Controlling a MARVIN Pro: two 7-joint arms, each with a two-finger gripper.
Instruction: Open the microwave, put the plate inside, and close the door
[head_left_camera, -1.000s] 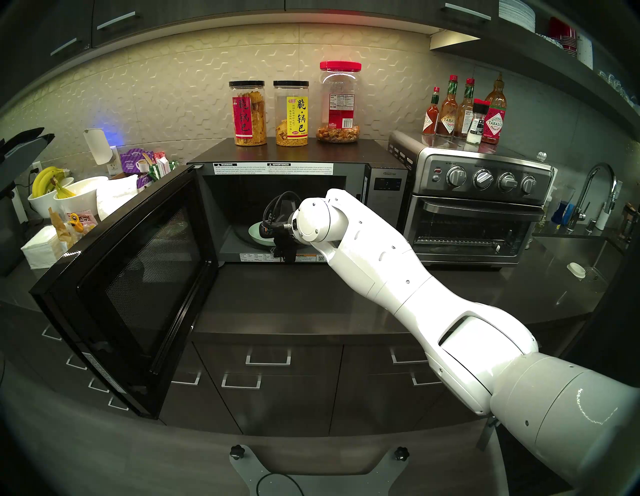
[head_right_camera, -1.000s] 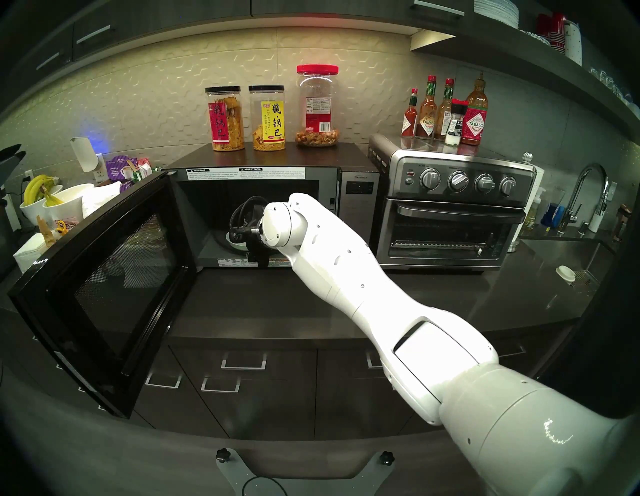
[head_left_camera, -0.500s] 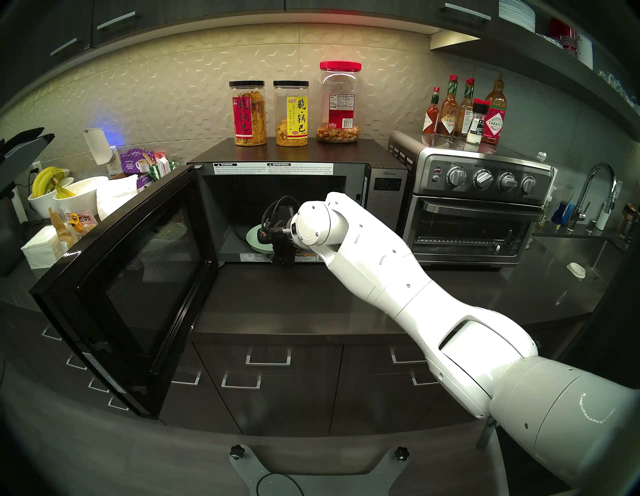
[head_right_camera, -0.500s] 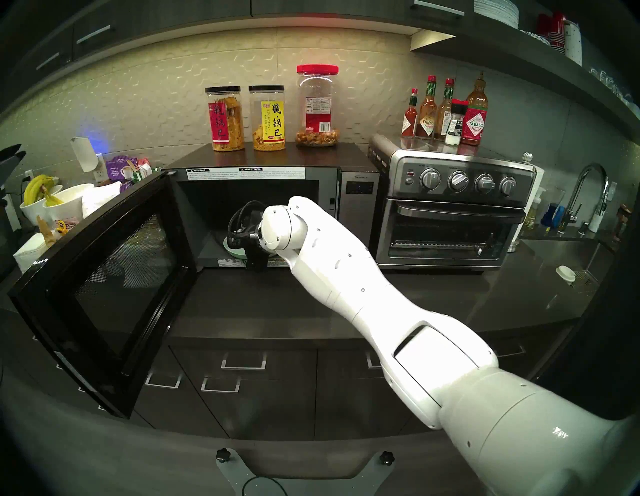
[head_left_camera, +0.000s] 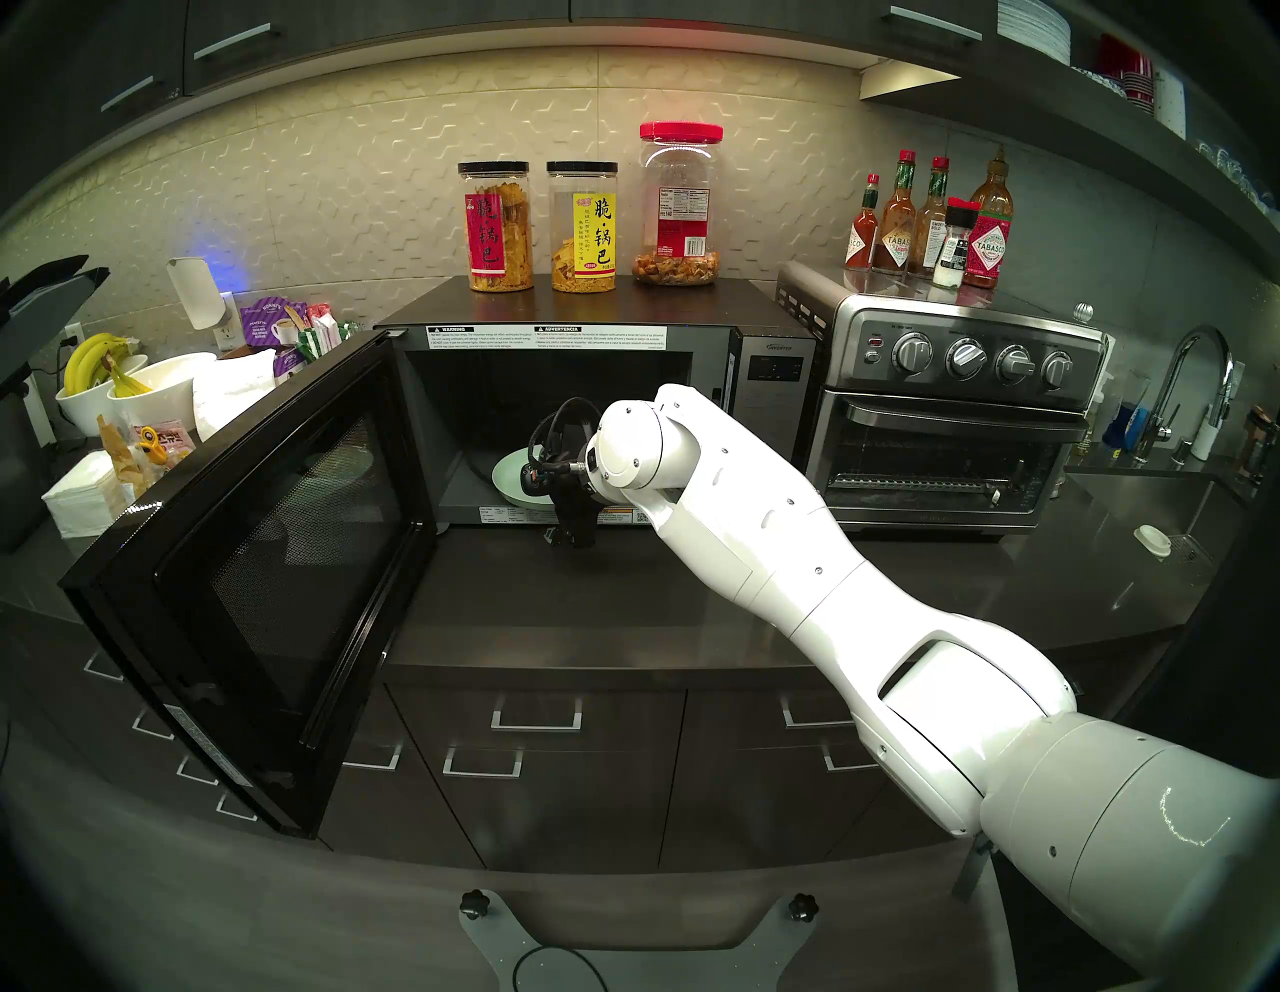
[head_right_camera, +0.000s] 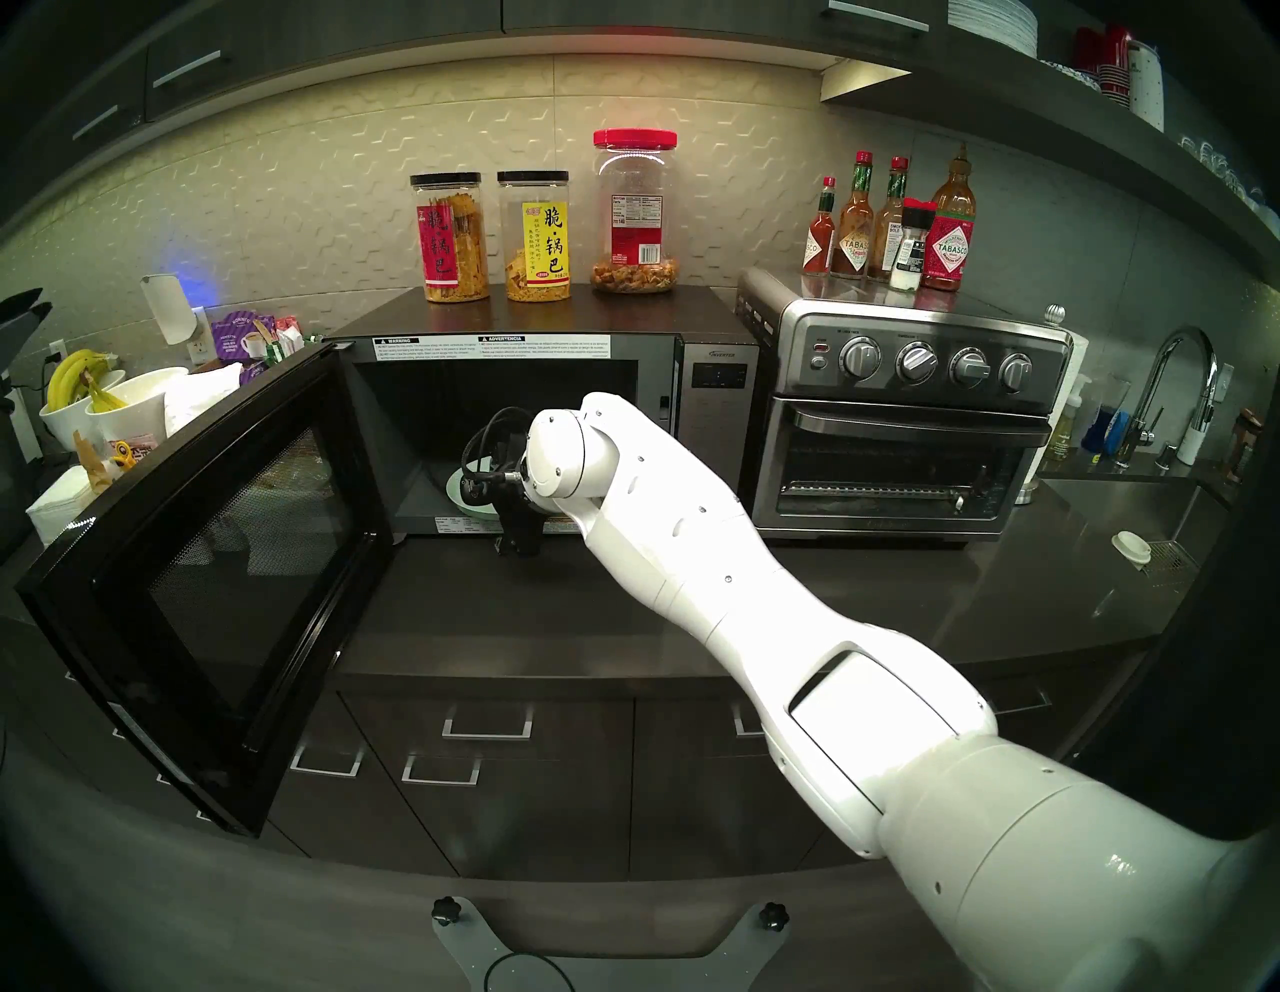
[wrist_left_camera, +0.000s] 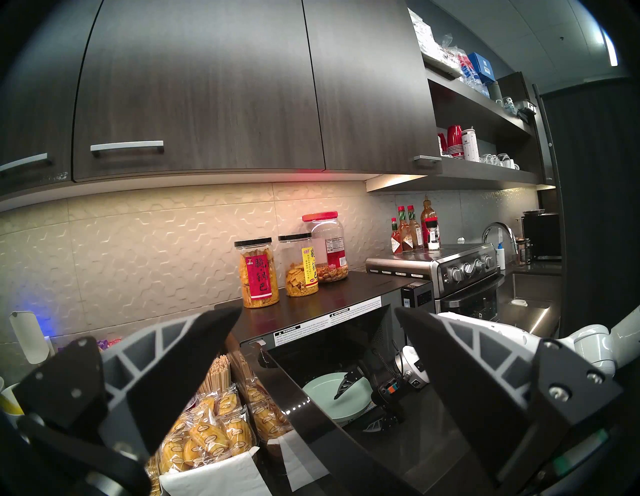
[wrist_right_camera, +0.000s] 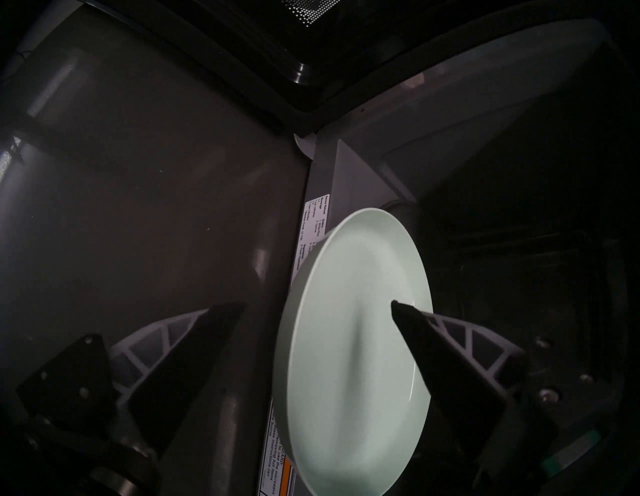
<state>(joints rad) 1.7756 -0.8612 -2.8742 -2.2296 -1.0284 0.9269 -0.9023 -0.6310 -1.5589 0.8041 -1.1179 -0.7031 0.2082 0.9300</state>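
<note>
The black microwave (head_left_camera: 596, 305) stands on the counter with its door (head_left_camera: 277, 554) swung wide open to the left. The mint-green plate (head_left_camera: 511, 478) (wrist_right_camera: 346, 346) lies at the front of the cavity floor, its near rim over the front sill. My right gripper (wrist_right_camera: 316, 304) is open at the cavity mouth. One finger hangs over the plate's face, the other stands clear outside its rim. In the left wrist view the plate (wrist_left_camera: 325, 395) shows past the door's top edge. My left gripper (wrist_left_camera: 317, 310) is open and empty, raised left of the door.
Three snack jars (head_left_camera: 582, 228) stand on the microwave. A steel toaster oven (head_left_camera: 956, 415) with sauce bottles (head_left_camera: 928, 222) on top sits to its right, then a sink tap (head_left_camera: 1191, 388). Bowls with bananas (head_left_camera: 104, 374) and a snack basket (wrist_left_camera: 207, 440) crowd the left counter.
My right gripper's jaws have spread wider and the wrist has drawn back and down a little toward the counter. The plate stays lying in the cavity. The door has not moved.
</note>
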